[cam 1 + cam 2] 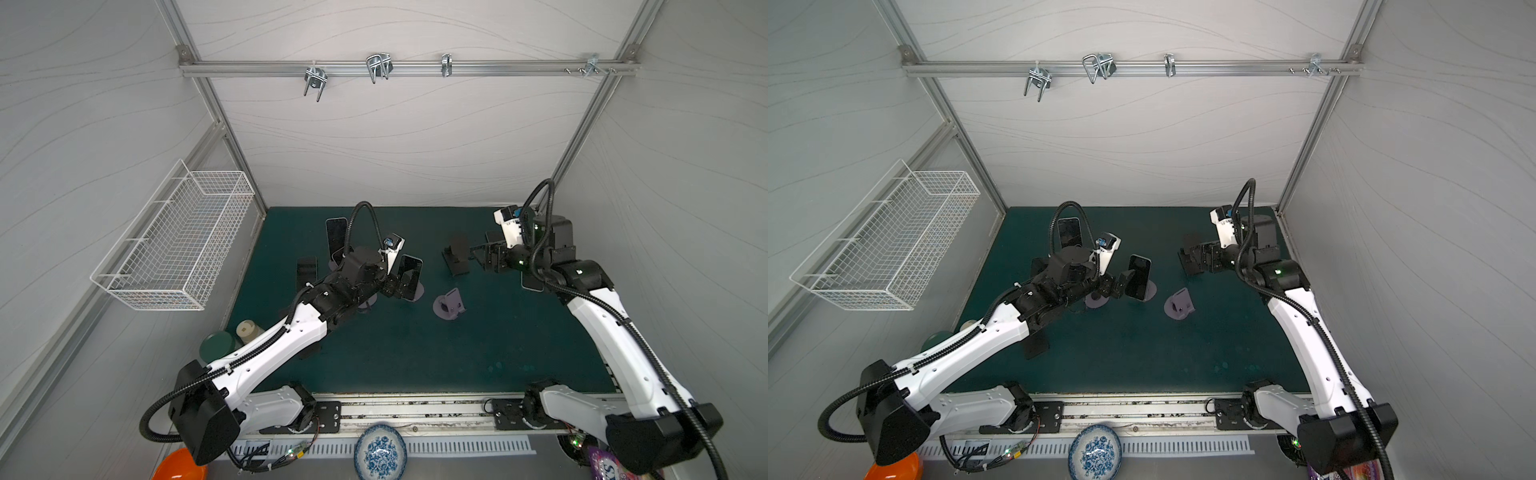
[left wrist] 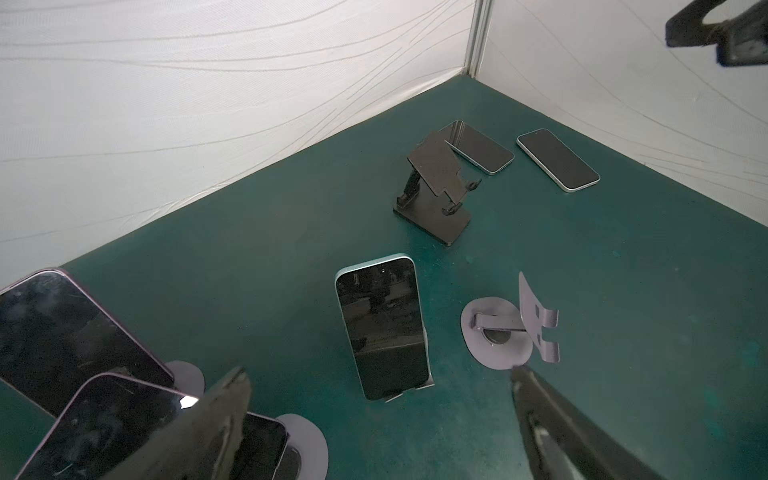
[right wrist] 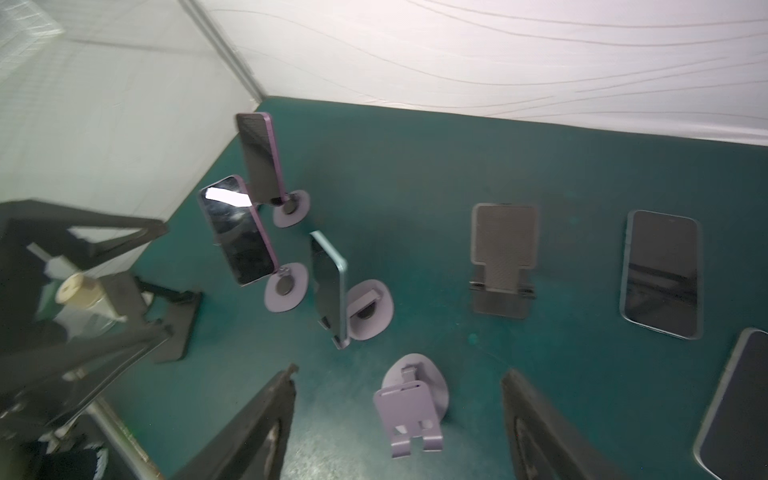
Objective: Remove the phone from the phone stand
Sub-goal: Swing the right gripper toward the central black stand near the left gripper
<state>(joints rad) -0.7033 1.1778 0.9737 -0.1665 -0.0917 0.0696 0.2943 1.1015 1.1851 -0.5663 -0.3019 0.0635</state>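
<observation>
A light-blue phone (image 2: pixel 382 328) leans upright on a purple phone stand (image 3: pixel 370 309) mid-table, seen in both top views (image 1: pixel 411 276) (image 1: pixel 1139 276). My left gripper (image 2: pixel 379 374) is open just in front of this phone, its fingers (image 2: pixel 232 399) spread wider than it and not touching it. Two purple phones (image 3: pixel 239 232) (image 3: pixel 262 158) stand on their own purple stands behind the left arm. My right gripper (image 3: pixel 401 372) is open and empty, held above the table over an empty purple stand (image 3: pixel 409 407) and beside an empty black stand (image 1: pixel 457 253).
Two phones (image 2: pixel 478 145) (image 2: pixel 557 160) lie flat near the back right corner. Another black stand (image 1: pixel 306 270) sits at the left. A jar with a green lid (image 1: pixel 216 345) is under the left arm. A wire basket (image 1: pixel 178 245) hangs on the left wall.
</observation>
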